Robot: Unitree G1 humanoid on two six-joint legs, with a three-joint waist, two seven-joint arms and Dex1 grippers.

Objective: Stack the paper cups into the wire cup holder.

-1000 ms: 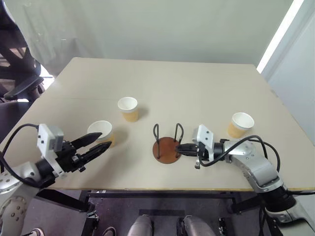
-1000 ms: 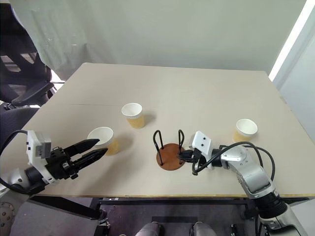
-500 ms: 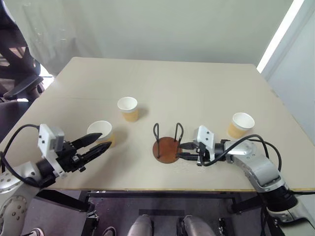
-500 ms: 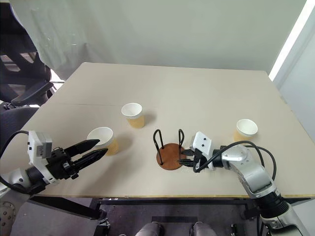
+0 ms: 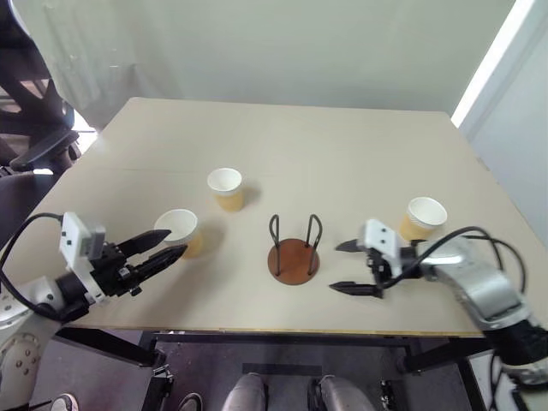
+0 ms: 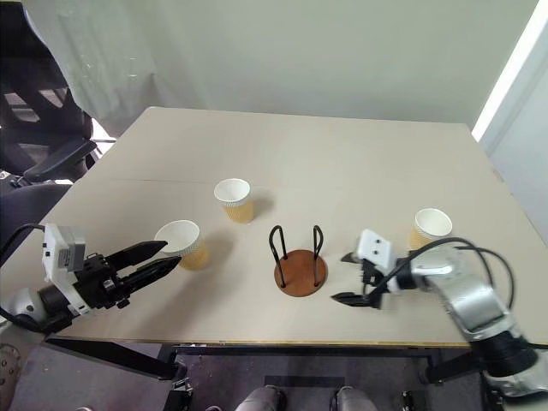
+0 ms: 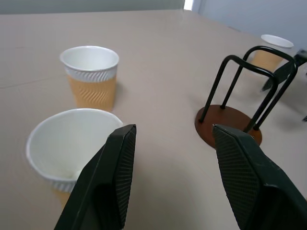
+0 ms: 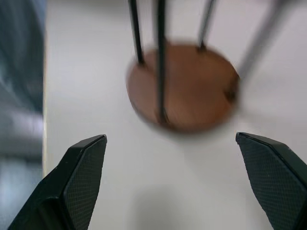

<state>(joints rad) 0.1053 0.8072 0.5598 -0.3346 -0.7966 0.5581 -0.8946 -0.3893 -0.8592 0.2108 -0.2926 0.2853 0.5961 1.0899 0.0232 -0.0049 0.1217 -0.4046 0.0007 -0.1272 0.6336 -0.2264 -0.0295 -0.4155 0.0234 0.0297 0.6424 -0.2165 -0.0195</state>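
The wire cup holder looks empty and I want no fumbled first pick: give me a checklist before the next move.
1. Wire cup holder upright, nothing inside: ok.
2. Right gripper open, apart from the holder: ok.
3. Left gripper open, empty: ok.
4. Nearest cup upright beside the left gripper: ok.
5. Middle cup and right-hand cup upright on the table: ok.
6. No cup stacked: ok.

Beige bench with a thin seam line running across its left part; black office chair off the far left corner; pale wall behind; bright vertical light strip at right; dark floor below the near edge
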